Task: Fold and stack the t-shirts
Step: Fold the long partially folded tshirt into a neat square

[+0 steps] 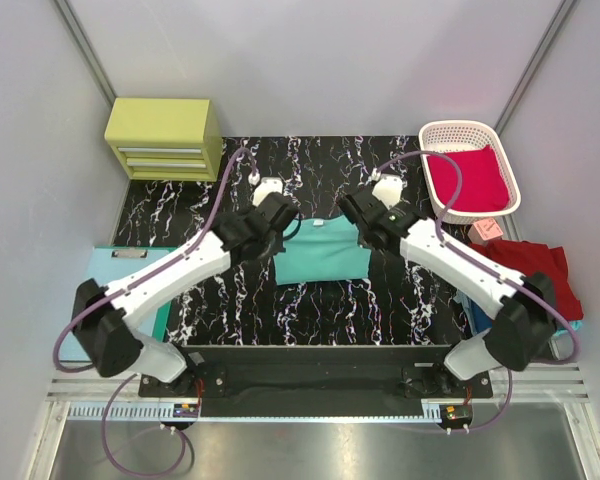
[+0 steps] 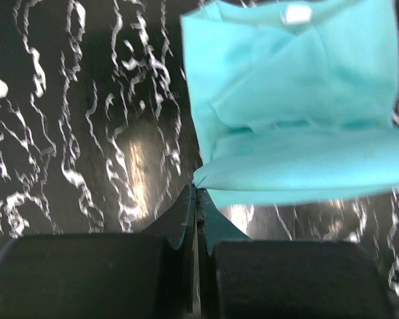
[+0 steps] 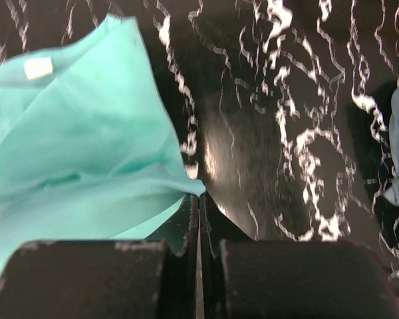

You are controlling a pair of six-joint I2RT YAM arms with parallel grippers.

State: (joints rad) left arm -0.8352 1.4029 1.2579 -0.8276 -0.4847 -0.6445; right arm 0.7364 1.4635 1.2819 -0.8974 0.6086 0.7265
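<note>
T-shirt side edges pinched, dark table around

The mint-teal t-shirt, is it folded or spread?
Partly folded: sides of the t-shirt lie turned in; left tool and right tool each pinch a side edge.

No writing, number or brand can be read in any view. The only label is a small white tag at the neck of the mint-teal t-shirt. In both wrist views it is a pale, blurred patch, and no print on it can be made out.
</note>
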